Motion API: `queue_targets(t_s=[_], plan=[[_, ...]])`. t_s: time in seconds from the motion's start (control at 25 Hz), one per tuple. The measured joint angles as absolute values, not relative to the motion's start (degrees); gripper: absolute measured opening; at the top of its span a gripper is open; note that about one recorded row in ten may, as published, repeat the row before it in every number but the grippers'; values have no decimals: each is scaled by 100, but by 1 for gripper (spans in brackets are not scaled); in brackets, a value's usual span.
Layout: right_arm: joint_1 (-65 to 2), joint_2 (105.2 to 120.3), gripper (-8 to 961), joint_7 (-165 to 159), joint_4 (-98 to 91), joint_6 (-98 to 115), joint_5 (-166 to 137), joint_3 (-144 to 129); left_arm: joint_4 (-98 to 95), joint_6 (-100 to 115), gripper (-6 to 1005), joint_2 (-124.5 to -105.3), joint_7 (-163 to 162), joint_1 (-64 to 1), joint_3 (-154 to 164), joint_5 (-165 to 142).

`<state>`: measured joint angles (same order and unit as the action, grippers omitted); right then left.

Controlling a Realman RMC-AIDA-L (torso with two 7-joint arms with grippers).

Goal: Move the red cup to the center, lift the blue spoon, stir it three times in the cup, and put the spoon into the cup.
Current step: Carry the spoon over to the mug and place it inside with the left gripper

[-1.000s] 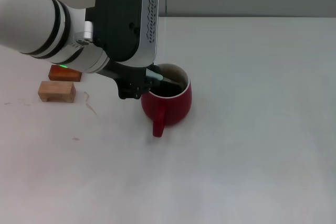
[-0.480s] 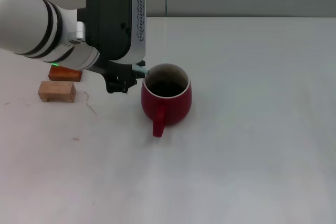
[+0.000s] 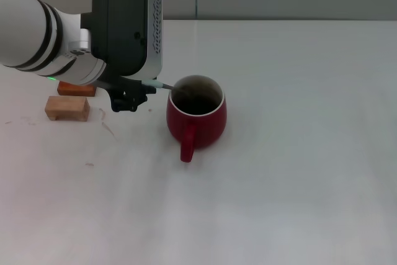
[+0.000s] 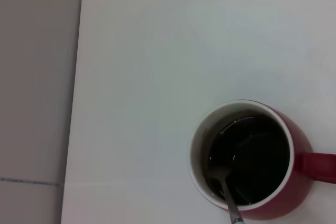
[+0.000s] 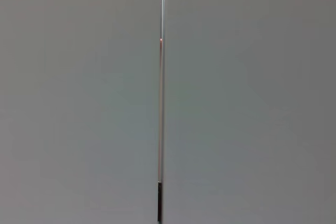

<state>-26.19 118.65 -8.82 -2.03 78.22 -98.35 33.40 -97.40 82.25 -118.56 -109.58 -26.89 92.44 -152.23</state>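
Observation:
The red cup point(image 3: 200, 125) stands on the white tabletop around the center point(image 3: 260, 172), its handle pointing toward me. In the left wrist view the cup point(image 4: 300, 136) shows its dark inside from above. The blue spoon point(image 3: 159, 84) lies nearly level across the cup's left rim. Its pale handle sticks out to the left and its grey bowl point(image 4: 219, 174) sits low against the inner wall. My left gripper point(image 3: 131, 94) is just left of the cup, shut on the handle's outer end. The right arm is out of view.
A tan wooden block point(image 3: 67, 108) and an orange-red block point(image 3: 77, 89) lie left of the gripper, partly under the left arm. The table's back edge point(image 3: 279, 20) meets a grey wall. The right wrist view shows only a grey wall with a vertical seam point(image 5: 160, 98).
My left gripper has moved left, away from the cup, drawing the spoon with it. The spoon's handle now reaches out over the left rim instead of hanging above the cup's opening.

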Motion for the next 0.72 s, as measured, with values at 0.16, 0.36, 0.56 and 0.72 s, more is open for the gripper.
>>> queue_targets(t_s=[0.16,0.36,0.56,0.72], plan=[[-2627,11865,647,-880,-211,7818,-9837,3340,-9875,8417,164,-11856,-10997,-2685,9246,-15235],[-2635,11861,646,-881,-217,7807,-9844,3340,-10003,8632,164,-11856,-11011,-2692,9246,-15212],[-2644,11857,646,-881,-231,7805,-9844,3340,-10097,8829,163,-11858,-11026,-2712,9249,-15057],[-2645,11856,646,-881,-231,7801,-9844,3340,-10102,8890,163,-11866,-11027,-2744,9298,-14814]])
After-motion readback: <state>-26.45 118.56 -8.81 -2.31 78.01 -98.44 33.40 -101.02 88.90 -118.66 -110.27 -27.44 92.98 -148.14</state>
